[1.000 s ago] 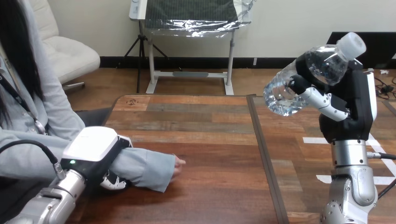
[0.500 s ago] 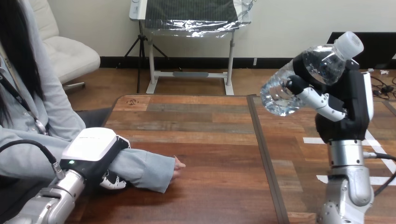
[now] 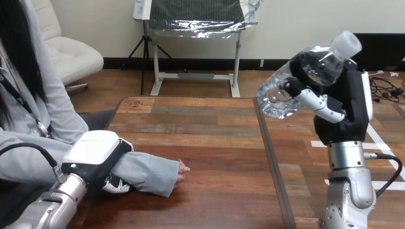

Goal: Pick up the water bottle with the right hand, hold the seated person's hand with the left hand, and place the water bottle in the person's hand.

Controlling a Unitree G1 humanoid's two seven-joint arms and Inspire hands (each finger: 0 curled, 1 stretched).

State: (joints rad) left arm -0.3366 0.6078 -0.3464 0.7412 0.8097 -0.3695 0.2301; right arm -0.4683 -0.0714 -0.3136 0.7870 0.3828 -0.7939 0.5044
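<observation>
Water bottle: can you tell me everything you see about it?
The clear plastic water bottle has a white cap and a see-through body. It is up in the air over the right part of the wooden table, tilted, cap uppermost. The robot's right hand has fingers curled round its middle.

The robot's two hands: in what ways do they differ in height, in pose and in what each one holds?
The left hand sits low at the table; the right hand is raised above it. The left hand curls round the person's forearm; the right hand grips a water bottle, tilted with its cap up. Both are shut on something.
</observation>
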